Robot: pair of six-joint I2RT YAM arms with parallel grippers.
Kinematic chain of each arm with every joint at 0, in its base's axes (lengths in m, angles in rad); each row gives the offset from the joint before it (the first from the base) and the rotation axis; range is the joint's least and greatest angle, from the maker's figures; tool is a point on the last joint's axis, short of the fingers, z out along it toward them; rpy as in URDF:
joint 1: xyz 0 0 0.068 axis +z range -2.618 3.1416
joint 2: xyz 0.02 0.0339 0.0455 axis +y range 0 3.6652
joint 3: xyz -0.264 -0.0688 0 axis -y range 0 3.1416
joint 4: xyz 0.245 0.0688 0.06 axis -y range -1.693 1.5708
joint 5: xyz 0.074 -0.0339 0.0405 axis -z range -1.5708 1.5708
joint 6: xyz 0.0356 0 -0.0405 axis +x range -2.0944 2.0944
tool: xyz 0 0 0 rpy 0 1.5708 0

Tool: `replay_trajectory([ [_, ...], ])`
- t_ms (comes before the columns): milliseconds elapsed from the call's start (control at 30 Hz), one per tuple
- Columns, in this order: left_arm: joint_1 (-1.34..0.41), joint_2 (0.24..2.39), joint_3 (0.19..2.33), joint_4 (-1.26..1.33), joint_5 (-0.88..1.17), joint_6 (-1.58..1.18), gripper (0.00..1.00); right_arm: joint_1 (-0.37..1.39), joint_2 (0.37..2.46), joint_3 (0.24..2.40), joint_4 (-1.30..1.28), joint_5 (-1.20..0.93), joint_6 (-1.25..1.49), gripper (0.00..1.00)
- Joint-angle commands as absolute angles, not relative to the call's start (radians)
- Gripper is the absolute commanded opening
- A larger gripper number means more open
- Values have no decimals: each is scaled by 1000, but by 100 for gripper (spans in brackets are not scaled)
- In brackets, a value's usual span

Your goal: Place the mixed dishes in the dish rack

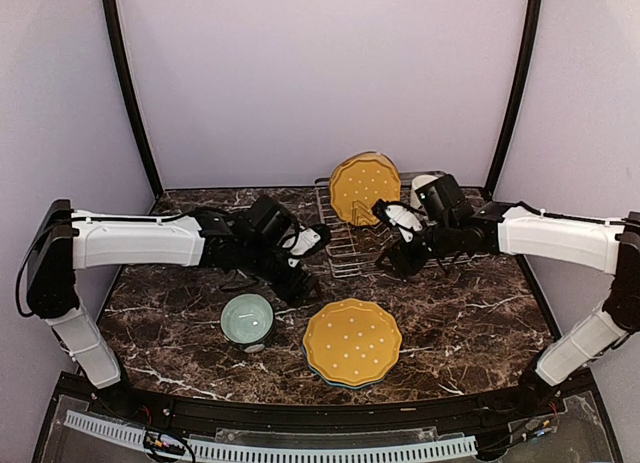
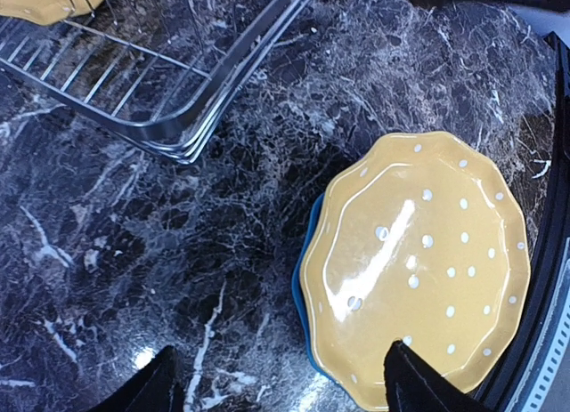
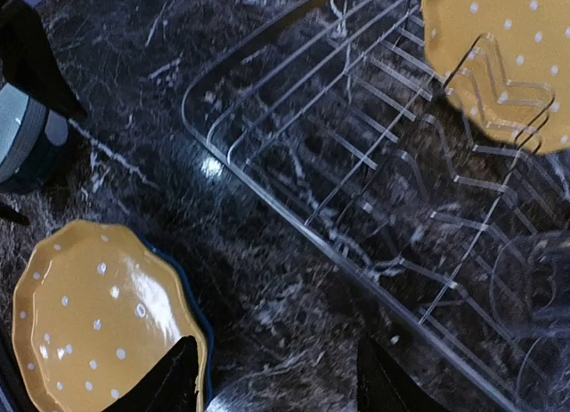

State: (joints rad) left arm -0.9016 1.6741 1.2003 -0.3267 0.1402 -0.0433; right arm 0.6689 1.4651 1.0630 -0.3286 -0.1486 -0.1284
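The flat yellow dotted plate (image 1: 352, 341) lies nearest, at the front of the dark marbled worktop (image 1: 470, 323). It is stacked on a blue plate (image 2: 301, 292), of which only a rim shows. The stack sits just below and ahead of the left end effector (image 2: 280, 372), whose fingers (image 2: 156, 385) stand wide apart with nothing between them. One fingertip overlaps the plate's edge in the wrist view, but whether it touches cannot be told. The mint-green bowl (image 1: 247, 318) stands upright on the worktop, to the near-left of that end effector and close under the left wrist. Further back, the right end effector (image 3: 276, 363) hovers by the near rail of the dish rack (image 1: 345, 245). Its fingers (image 3: 169, 381) are also apart and empty, touching nothing that can be seen. Beyond it, in the rack's far part, the upright yellow dotted plate (image 1: 364, 188) stands on edge among the prongs, leaning slightly.
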Motion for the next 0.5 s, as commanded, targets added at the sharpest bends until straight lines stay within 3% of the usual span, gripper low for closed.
replay_trajectory([
  [0,-903,1758,1266,-394,238,-56,75,732,1399,963,-454,-142,85,58],
  [133,-904,1844,1318,-406,314,-54,67,754,1377,882,-463,-197,152,56],
  [467,-903,1971,1392,-451,360,-23,35,764,1349,766,-374,-283,211,55],
])
